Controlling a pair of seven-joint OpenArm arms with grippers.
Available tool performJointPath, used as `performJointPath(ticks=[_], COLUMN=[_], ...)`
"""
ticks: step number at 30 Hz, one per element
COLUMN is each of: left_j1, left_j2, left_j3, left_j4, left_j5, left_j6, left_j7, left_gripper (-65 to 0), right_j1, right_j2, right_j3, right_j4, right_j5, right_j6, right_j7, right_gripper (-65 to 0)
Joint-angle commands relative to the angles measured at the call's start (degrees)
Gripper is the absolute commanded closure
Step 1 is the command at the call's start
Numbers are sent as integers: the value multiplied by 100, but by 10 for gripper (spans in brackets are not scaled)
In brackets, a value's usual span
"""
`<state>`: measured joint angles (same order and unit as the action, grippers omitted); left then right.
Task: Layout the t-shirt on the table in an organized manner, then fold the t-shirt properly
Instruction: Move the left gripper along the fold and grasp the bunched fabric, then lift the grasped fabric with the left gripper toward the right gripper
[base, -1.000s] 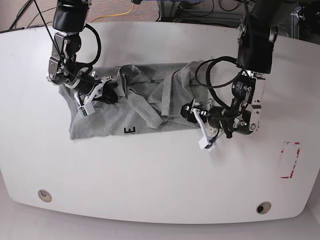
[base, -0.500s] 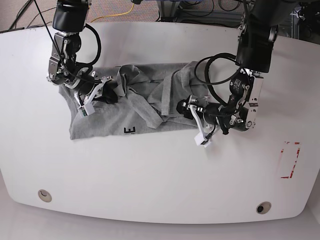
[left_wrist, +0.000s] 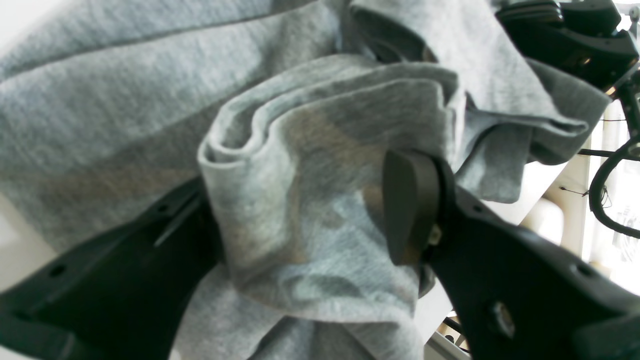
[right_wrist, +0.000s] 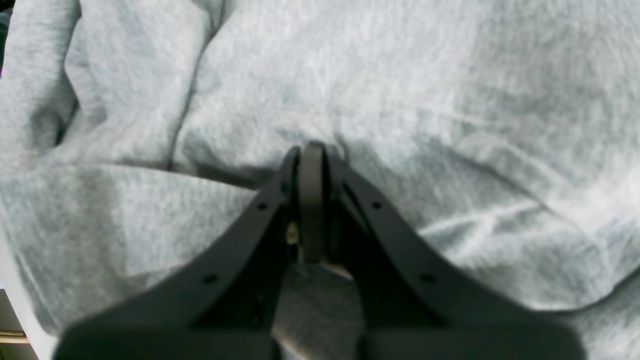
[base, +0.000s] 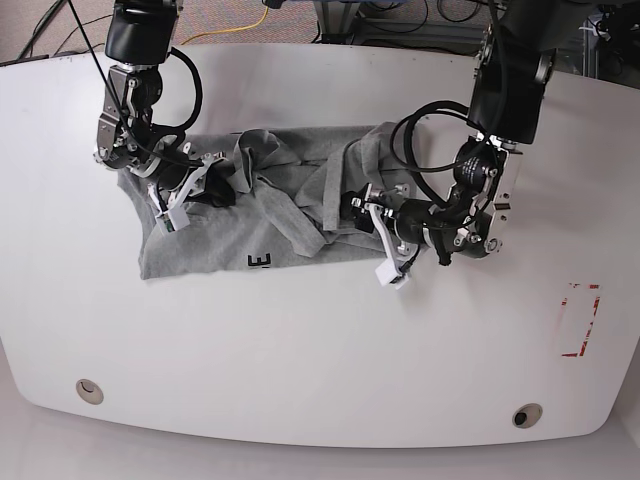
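A: Two claws are on the t-shirt (base: 255, 215), which lies bunched and creased on the far half of the table (base: 300, 370), one strip of dark lettering showing near its front edge.

B: And their states?

A: The right claw (right_wrist: 311, 165) has its jaws pressed together, and in its wrist view a pinch of grey cloth sits at the tips, so I judge it clamped on the t-shirt near the edge on its own side. The left claw (left_wrist: 310, 215) stands apart, with a thick rolled wad of fabric filling the gap between its two black fingers (left_wrist: 410, 210).

B: So the left one has no hold yet?

A: It looks that way. The jaws bracket the wad without squeezing it.

B: What could go wrong from here?

A: The wad holds several layers. If the left claw shuts on all of them and pulls, the shirt probably drags as a lump instead of spreading, and the folds through the middle stay locked in.

B: And the right side?

A: Its pinch looks thin. A hard pull from the opposite arm could slip the cloth out of it, or haul the whole garment sideways across the glossy table towards the red tape outline (base: 580, 320).
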<state>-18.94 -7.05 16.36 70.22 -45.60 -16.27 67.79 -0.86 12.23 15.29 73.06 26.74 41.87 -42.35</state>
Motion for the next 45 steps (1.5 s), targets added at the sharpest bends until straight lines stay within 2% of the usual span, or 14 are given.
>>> performJointPath(ticks=[1,2,4,5,6,9,11,19,24,28,37,45], left_j1=[-159,-159,-159,-159,-159,-159,-159,-159,-168,-203,-317,-317], left_j2=[15,15,15,15,15,15,15,50,138,287,674,973], left_j3=[135,171,215,232,241,241,232,267,540,909,1621,1735], left_j4=[95,95,95,95,95,86,86,482,719,763,763,754], left_j5=[-138,-138,-138,-138,-138,-138,-138,-191,-429,-631,-604,-604], left_j6=[-12,-12,-12,-12,-12,-12,-12,-12,-12,-12,-12,-12], left_j7=[-32,-32,-40,-49,-58,-67,-67,-76,-40,-40,-58,-67], left_gripper=[-376,-371,-317,-282,-221,-115,-86,-74,-74,-75,-78,-81], right_j1=[-120,-120,-120,-120,-120,-120,-120,-120,-120,-120,-120,-120], right_j2=[12,12,12,12,12,12,12,12,12,12,30,30], right_j3=[-65,-65,-65,-65,-65,-65,-65,-65,-65,-65,-65,-65], right_j4=[-145,-145,-145,-145,-145,-145,-145,-145,-145,-145,-145,-145], right_j5=[-832,-832,-832,-832,-832,-832,-832,-832,-832,-832,-832,-832], right_j6=[-187,-187,-187,-187,-187,-187,-187,-187,-187,-187,-187,-187], right_j7=[-833,-833,-833,-833,-833,-833,-833,-833,-833,-833,-833,-833], right_gripper=[-19,-19,-19,-19,-19,-19,-19,-19,-19,-19,-19,-19])
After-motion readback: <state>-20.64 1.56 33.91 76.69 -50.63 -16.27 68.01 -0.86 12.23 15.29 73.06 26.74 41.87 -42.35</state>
